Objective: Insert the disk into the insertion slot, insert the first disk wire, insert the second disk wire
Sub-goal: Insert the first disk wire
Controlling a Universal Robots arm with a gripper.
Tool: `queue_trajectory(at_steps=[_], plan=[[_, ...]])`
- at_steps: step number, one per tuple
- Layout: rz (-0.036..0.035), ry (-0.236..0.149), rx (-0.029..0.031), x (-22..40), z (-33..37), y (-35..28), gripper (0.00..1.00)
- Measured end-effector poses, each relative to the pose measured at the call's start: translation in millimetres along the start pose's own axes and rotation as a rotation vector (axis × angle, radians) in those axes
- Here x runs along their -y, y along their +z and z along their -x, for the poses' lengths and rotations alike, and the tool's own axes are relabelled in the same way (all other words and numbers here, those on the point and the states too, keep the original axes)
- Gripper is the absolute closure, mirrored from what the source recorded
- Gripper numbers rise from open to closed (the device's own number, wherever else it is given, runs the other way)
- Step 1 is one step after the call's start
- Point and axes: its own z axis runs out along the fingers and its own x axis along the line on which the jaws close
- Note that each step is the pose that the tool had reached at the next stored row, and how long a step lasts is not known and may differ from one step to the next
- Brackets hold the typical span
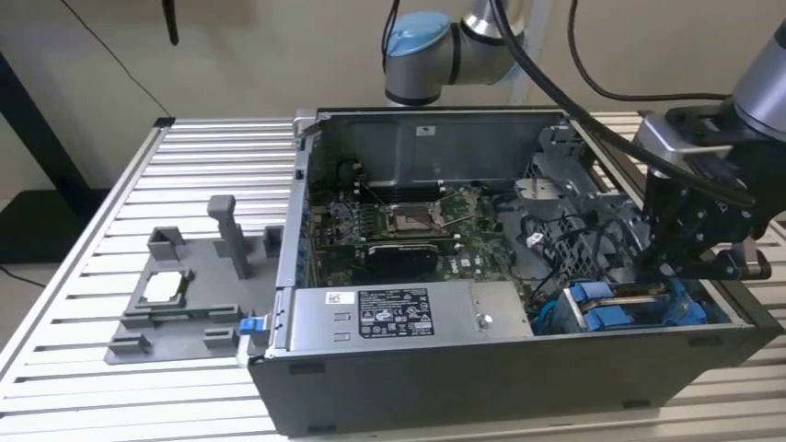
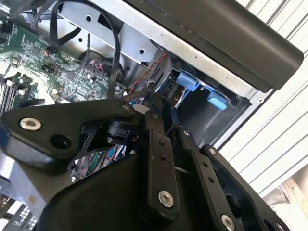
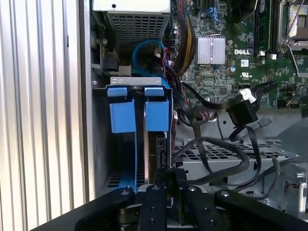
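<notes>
The insertion slot [image 1: 687,311] sits at the front corner of the open computer case, on the exterior view's right. Its grey rim [image 3: 135,82] carries blue fittings. The disk stands on edge inside it: two blue carrier tabs [image 3: 156,115] and a thin silver edge [image 3: 146,144] show, and the rest is hidden. My gripper [image 1: 647,276] hangs right over the slot. In both wrist views its fingers [image 3: 155,204] are close together at the disk's end, with a black disk wire connector [image 3: 162,149] at the tips [image 2: 151,98]. A second black wire with a plug [image 3: 240,113] lies loose over the board.
A grey labelled power-supply box [image 1: 381,318] fills the case front beside the slot. The motherboard [image 1: 418,221] lies behind it. Black cables loop over a perforated cage [image 3: 216,154]. A grey fixture [image 1: 184,295] stands on the slatted table at the exterior view's left.
</notes>
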Motion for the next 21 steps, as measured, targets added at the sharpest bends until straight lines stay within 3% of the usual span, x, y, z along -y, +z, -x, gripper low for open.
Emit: queue_trajectory(at_steps=[21], plan=[[-0.0035, 0.057, 0.0023, 2.9, -3.1, 3.5, 0.81]])
